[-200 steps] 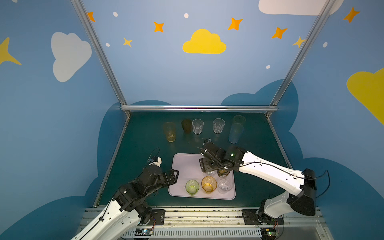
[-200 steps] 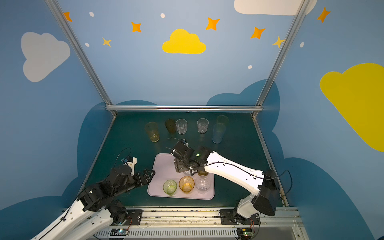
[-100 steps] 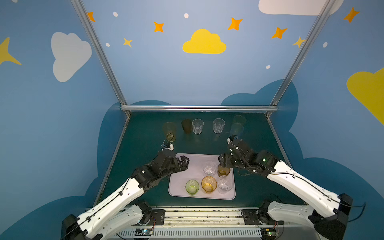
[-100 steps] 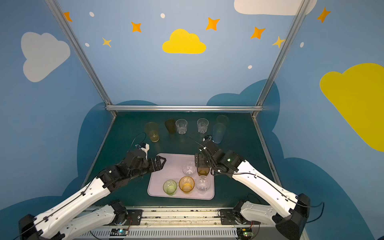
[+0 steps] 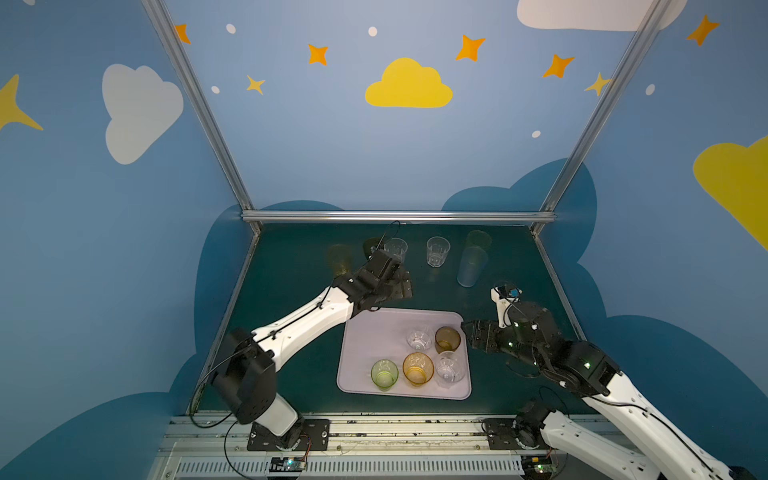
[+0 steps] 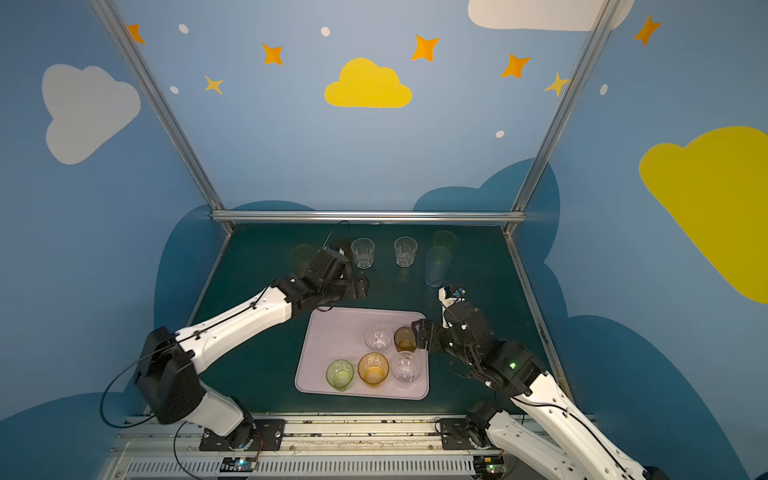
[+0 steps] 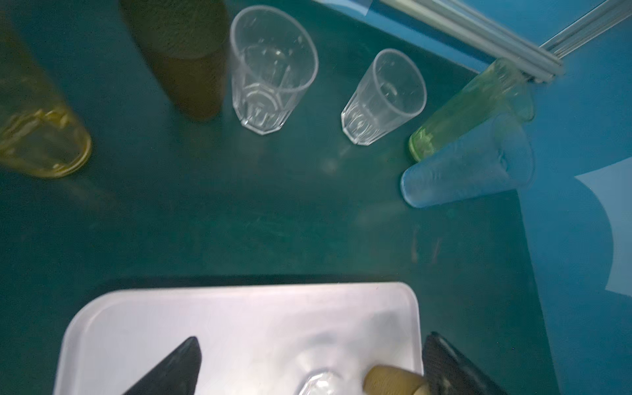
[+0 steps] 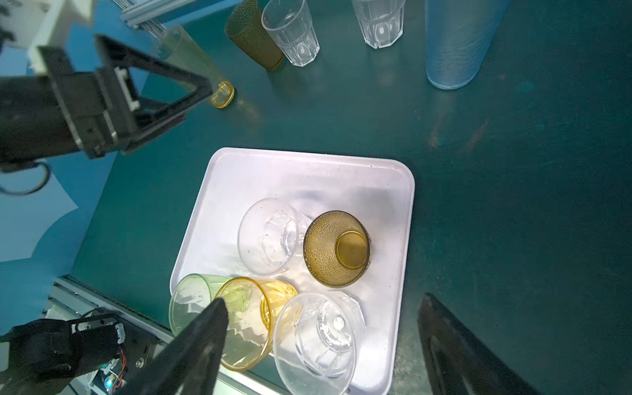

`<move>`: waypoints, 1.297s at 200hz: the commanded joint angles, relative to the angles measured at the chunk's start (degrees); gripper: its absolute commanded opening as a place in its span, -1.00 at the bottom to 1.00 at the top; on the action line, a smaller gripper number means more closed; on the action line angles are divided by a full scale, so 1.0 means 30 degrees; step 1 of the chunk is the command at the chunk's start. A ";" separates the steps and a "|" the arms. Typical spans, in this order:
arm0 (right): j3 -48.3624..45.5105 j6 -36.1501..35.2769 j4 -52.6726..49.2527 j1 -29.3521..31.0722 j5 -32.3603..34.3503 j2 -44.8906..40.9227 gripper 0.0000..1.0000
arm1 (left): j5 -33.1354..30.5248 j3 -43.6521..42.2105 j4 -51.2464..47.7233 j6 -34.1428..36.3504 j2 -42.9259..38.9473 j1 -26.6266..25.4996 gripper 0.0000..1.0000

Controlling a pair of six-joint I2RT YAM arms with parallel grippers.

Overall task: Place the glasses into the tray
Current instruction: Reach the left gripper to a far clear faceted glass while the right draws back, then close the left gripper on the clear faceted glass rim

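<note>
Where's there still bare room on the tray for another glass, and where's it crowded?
The tray is bare along its left rim and far edge, up to the green glass and a clear glass. The table strip between tray and back-row glasses is bare too. Crowded: the tray's near right, five glasses bunched.

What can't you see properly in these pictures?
- Back brown glass: mostly hidden behind the left arm in both top views.
- Yellow glass: faint and dim in both top views, blurred in the left wrist view.
- Pale blue glass: its upper part is cut off by the right wrist picture's edge.
- Brown glass in the tray: cut off by the left wrist picture's edge.
</note>
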 commanded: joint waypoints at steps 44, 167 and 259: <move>-0.1683 0.0199 0.0251 -0.0705 -0.0912 -0.1466 0.73 | 0.0963 0.6991 -0.0492 0.0222 0.5950 0.0407 0.95; -0.3731 0.1669 0.0227 -0.0917 -0.0024 -0.5321 0.73 | 0.1660 1.8265 -0.3794 0.1639 1.4681 0.1289 0.19; -0.5184 0.2722 -0.0734 -0.0910 0.1648 -0.6911 0.73 | 0.2589 2.2501 -0.4016 0.1558 1.8024 0.1831 -0.05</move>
